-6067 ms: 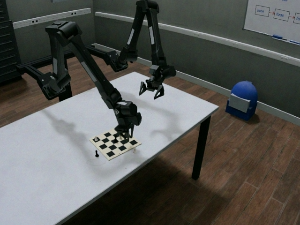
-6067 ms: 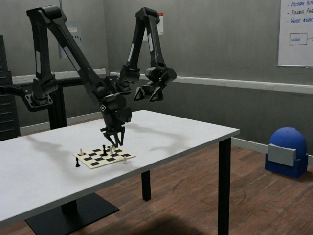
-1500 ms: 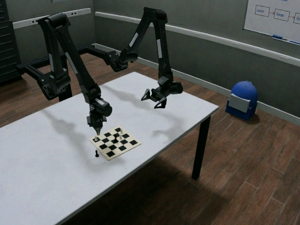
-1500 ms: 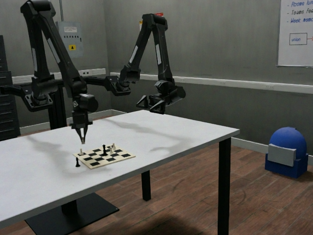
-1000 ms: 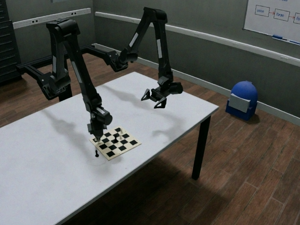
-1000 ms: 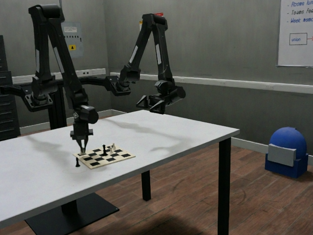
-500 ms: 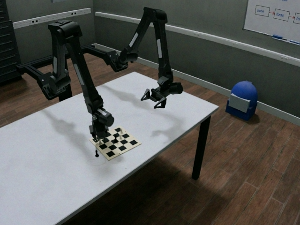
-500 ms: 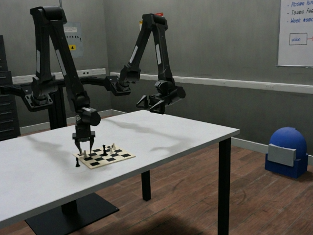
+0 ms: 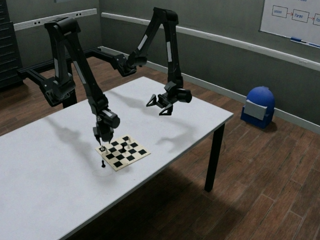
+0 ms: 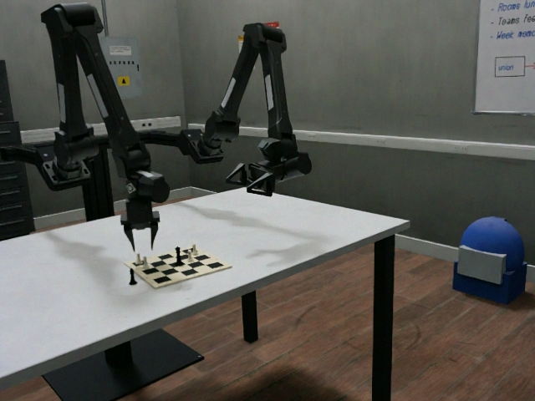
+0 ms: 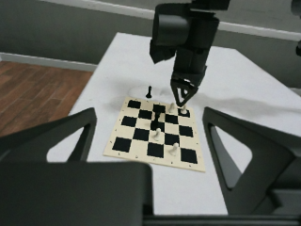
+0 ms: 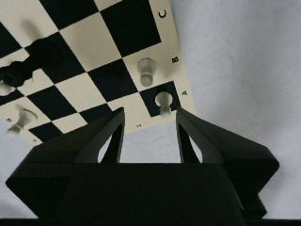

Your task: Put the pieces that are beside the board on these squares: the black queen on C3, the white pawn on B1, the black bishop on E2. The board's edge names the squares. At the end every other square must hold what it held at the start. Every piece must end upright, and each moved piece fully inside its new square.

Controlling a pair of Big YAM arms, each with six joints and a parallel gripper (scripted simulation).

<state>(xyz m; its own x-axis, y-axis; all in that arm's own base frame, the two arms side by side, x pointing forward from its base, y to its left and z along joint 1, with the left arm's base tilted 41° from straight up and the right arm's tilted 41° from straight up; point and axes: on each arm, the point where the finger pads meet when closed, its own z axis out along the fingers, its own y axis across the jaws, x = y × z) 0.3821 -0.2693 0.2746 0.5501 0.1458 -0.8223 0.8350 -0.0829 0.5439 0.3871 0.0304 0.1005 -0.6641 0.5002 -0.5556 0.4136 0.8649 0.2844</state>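
Probably the right end effector (image 9: 104,143) (image 10: 143,249) (image 11: 182,102) (image 12: 150,113) hangs half spread, pinching nothing, because the white pawn (image 9: 106,150) (image 10: 145,261) (image 11: 171,107) (image 12: 147,71) already stands on B1. The black bishop (image 9: 103,164) (image 10: 132,277) (image 11: 149,92) waits upright beside the board (image 9: 116,168) (image 10: 156,286) (image 11: 107,150) (image 12: 184,81), so it likely comes next.

The white pawn (image 9: 106,150) (image 10: 145,261) (image 11: 171,107) (image 12: 147,71), formerly beside the board (image 9: 133,161) (image 10: 194,276) (image 11: 141,160) (image 12: 187,103), now stands on its B1 square. The right gripper (image 9: 104,143) (image 10: 143,250) (image 11: 182,102) (image 12: 150,113) has shifted across to above the board's A1 corner (its fingers, lately close together, now parted). The left gripper (image 9: 153,109) (image 10: 237,185) (image 11: 150,113) sits higher beyond the board.
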